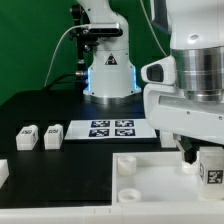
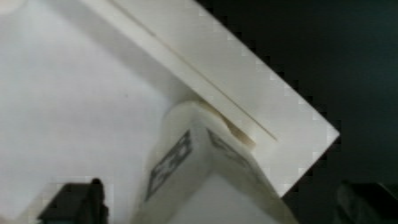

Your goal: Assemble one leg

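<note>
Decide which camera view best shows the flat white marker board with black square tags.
The exterior view: the flat white marker board lies whole on the black table, tags visible. The wrist view shows none of it, only a white panel and leg.

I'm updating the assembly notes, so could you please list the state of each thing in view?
end effector: open, over a leg, fingers either side of it
leg at the end effector: upright at the panel's corner, not gripped
big white panel: flat on the table
two spare legs: standing loose, untouched
marker board: flat on the table
</note>
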Available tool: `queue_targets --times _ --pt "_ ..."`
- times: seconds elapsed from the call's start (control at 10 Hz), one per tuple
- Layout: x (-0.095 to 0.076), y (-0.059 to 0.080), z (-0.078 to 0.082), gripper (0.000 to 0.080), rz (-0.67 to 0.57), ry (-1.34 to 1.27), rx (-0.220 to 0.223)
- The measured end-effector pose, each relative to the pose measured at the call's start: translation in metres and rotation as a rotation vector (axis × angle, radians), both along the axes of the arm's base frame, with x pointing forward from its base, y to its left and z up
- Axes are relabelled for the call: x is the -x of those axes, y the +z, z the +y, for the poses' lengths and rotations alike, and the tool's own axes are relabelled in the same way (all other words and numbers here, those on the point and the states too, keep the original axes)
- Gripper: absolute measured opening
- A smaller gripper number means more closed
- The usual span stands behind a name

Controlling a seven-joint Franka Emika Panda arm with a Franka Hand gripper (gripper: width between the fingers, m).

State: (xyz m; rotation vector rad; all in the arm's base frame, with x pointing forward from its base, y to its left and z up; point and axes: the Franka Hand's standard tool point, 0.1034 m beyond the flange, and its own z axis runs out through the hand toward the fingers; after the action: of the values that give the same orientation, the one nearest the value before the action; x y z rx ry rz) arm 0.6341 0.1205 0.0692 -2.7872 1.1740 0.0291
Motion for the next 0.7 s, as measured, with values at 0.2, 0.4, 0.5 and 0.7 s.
queue_targets --times 0.2,0.4,0.5,0.7 --pt "-0.0001 -0.0001 -0.0009 0.0649 -0.024 0.208 0.009" --pt "0.0004 -0.0029 -0.0001 0.0649 -0.050 0.575 0.079" --pt "0.0004 -0.0037 -0.0013 0.0649 -0.059 0.698 0.086" --pt "-0.0013 -0.0037 -0.0016 0.0528 -0.074 0.713 0.089"
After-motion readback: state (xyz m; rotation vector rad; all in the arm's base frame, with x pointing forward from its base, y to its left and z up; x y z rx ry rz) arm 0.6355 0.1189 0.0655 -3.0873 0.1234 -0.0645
